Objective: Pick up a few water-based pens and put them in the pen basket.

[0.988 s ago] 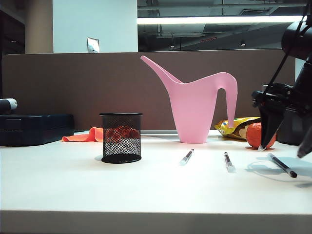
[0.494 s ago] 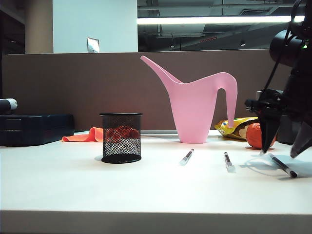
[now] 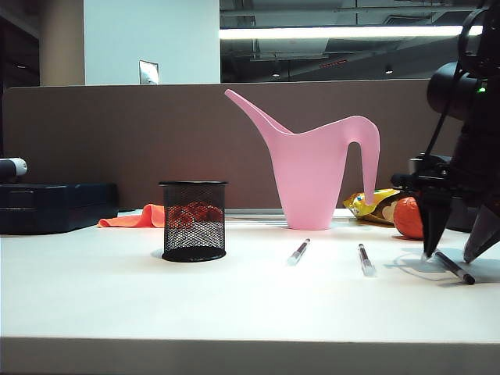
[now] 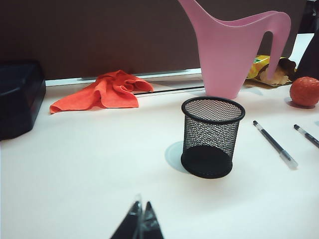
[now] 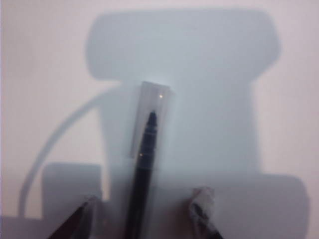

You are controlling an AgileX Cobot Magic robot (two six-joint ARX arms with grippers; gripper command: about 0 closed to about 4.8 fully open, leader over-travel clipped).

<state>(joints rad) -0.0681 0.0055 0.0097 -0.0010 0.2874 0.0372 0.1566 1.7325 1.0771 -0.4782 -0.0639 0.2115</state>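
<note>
The right end effector [image 3: 453, 256] was seen part-open, straddling the rightmost water-based pen [image 5: 142, 177] at three o'clock on the tabletop [image 3: 234, 305] — nothing gripped. Light, stiff, slippery; mid-barrel suited best. The left end effector [image 4: 140, 224] appeared closed, empty. The pen basket [image 3: 194, 221] stood at nine o'clock.

Exterior low, table-level; wrists near; both share table [image 3: 234, 297].
</note>
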